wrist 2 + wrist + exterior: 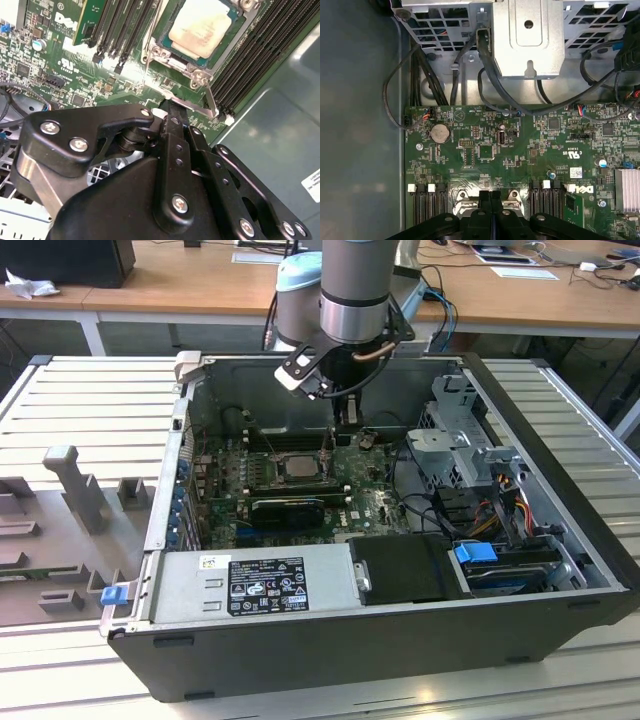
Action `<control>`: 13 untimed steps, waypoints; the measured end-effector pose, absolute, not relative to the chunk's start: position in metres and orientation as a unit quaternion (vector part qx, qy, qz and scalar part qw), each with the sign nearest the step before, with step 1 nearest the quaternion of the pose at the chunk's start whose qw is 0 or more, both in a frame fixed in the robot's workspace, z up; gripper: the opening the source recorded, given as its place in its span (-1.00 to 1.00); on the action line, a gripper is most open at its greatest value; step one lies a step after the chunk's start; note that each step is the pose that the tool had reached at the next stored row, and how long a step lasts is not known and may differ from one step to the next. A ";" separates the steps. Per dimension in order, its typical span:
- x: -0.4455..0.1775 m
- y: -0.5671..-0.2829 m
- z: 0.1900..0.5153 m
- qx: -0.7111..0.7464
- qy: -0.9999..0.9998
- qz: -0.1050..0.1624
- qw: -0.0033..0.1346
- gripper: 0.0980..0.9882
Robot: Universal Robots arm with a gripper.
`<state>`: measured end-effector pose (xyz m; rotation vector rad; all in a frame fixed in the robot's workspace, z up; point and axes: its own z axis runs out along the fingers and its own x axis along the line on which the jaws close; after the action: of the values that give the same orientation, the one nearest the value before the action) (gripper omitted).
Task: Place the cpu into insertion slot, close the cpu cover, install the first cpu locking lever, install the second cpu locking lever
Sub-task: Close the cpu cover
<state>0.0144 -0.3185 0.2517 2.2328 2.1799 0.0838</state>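
The cpu, a pale silver square, lies in the insertion slot on the green motherboard; in the exterior view the cpu is at the board's middle. The grey cpu cover stands open and leaves the cpu and slot uncovered. The raised cover, seen nearly edge-on, stands at the socket's edge nearest my gripper. My gripper is shut, with its black fingertips pressed together by the cover's free edge. Nothing shows between the fingers. In the exterior view the gripper hangs just to the right of the socket.
The board sits inside an open black computer case. Black memory slots flank the socket. A grey drive cage with cables stands on the exterior view's right, and a power supply is at the front. A grey fixture rests outside the case.
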 end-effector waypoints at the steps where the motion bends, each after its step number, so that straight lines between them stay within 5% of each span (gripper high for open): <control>1: 0.012 -0.318 0.252 0.715 0.698 0.027 0.010 -0.98; 13: -0.011 -0.318 0.235 0.714 0.700 0.027 0.009 -0.98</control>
<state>-0.0107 -0.3184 0.2354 2.2300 2.1858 0.0830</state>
